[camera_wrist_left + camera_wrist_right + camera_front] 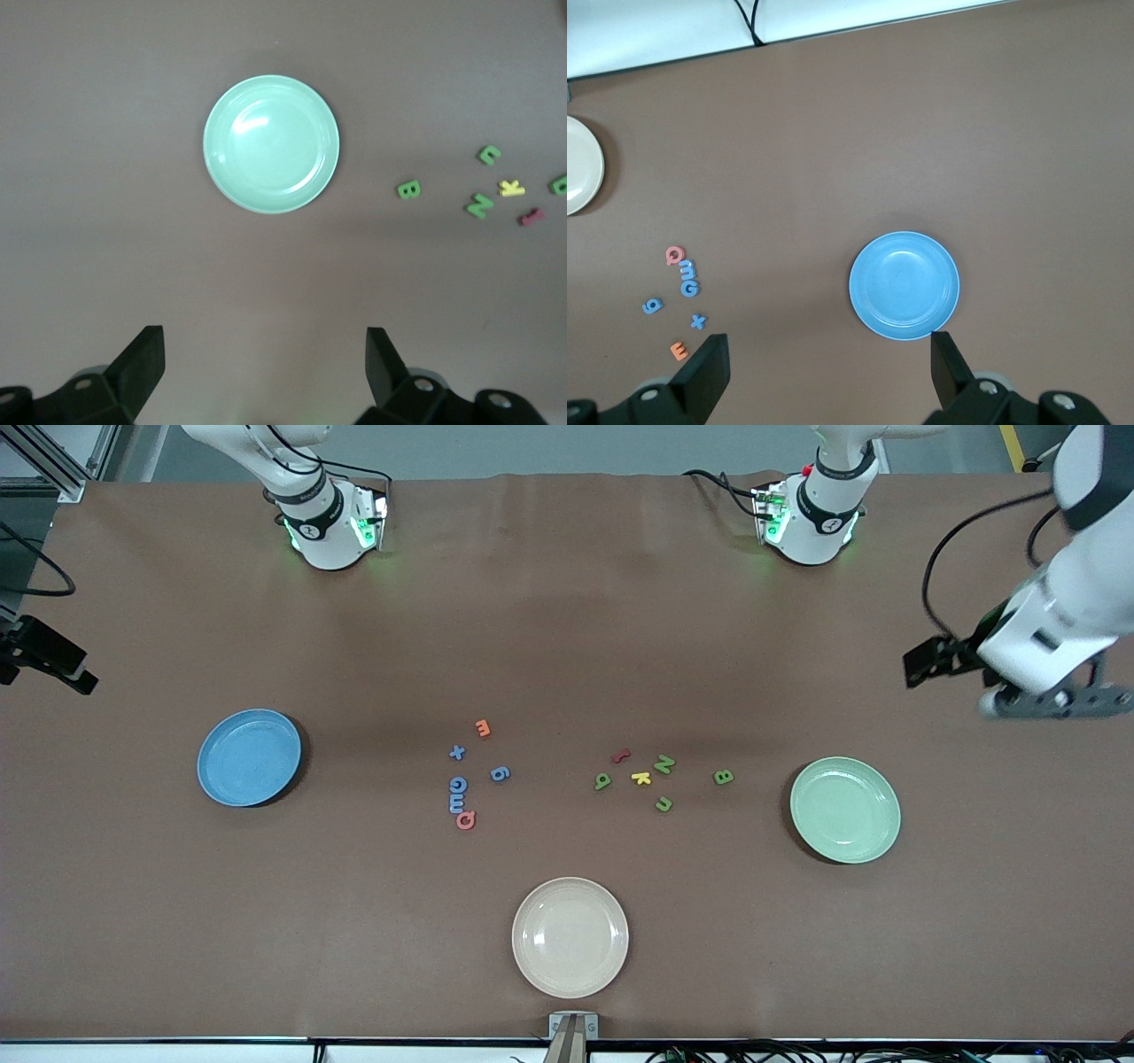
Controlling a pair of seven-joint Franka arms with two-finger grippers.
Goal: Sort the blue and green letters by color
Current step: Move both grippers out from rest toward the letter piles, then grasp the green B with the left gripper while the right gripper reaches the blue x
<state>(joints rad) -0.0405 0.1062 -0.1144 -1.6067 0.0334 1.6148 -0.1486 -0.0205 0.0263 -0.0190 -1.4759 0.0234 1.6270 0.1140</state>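
Well apart: green letters from spread left fingers.

Robot lab, brown-covered table, aluminium frame, cables

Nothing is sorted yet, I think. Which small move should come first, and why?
Probably the left pincer, open and empty above the table near the pale green round plate, should descend toward the green foam letter B. That letter lies alone, closest to this plate, and all three plates are empty. The right pincer waits open above the blue round plate.
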